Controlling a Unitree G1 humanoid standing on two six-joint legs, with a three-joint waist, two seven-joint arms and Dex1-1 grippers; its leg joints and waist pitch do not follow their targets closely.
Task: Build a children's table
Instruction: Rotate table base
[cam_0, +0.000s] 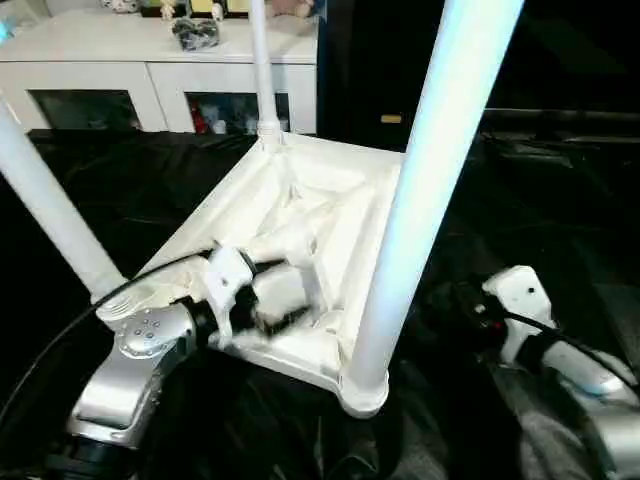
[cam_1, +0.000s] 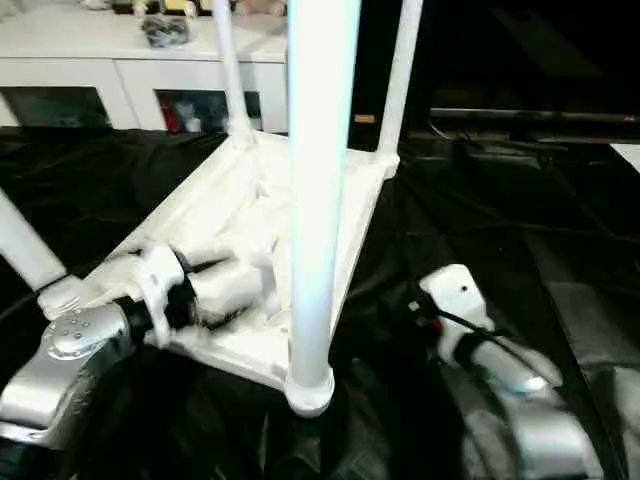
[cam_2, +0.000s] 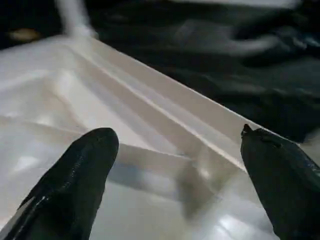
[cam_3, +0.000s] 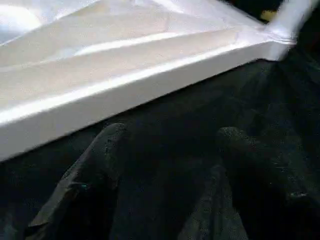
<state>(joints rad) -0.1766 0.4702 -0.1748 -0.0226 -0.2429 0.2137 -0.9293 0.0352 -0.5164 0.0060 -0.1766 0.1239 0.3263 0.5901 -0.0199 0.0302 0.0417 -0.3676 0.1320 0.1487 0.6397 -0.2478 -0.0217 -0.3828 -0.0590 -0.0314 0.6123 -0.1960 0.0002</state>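
Tabletop (cam_0: 330, 215) lies upside down near the middle of the table (cam_0: 150, 190), ribbed underside up. Four legs (cam_1: 320, 190) stand in its corner sockets. Left gripper (cam_2: 180, 175) over the underside at the tabletop's near-left part. Right gripper (cam_3: 170, 165) over the cloth just beside the tabletop's right edge. Cabinet (cam_0: 150, 70) behind the table's far edge.

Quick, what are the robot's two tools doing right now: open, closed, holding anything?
Left tool: open, empty, over the tabletop's ribbed underside.
Right tool: open, empty, over the black cover beside the tabletop's edge.
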